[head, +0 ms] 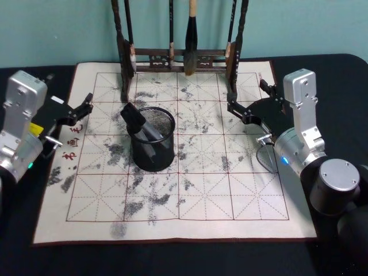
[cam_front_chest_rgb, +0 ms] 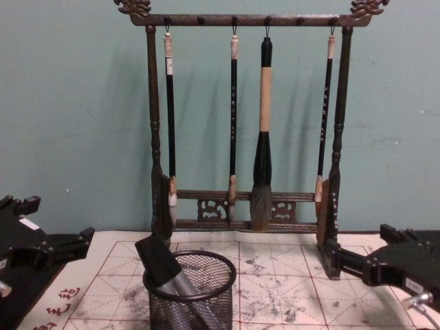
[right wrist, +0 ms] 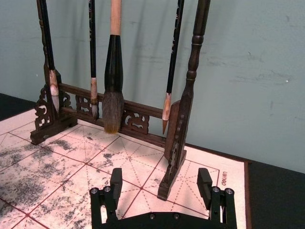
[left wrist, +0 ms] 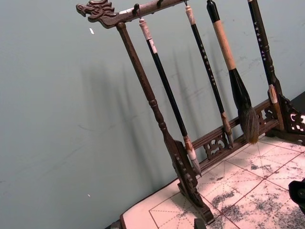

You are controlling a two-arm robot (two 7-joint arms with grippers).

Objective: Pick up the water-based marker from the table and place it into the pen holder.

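The marker stands slanted inside the holder, its black cap poking over the left of the rim. The holder sits on a grid-lined felt mat blotched with ink, with red characters near its left edge; the right wrist view shows small print at the mat's corner, too small to read. The mat lies on a black tabletop. At the far edge stands a brush rack against a teal wall. Left pincer and right pincer flank the mat, both wide and holding nothing.
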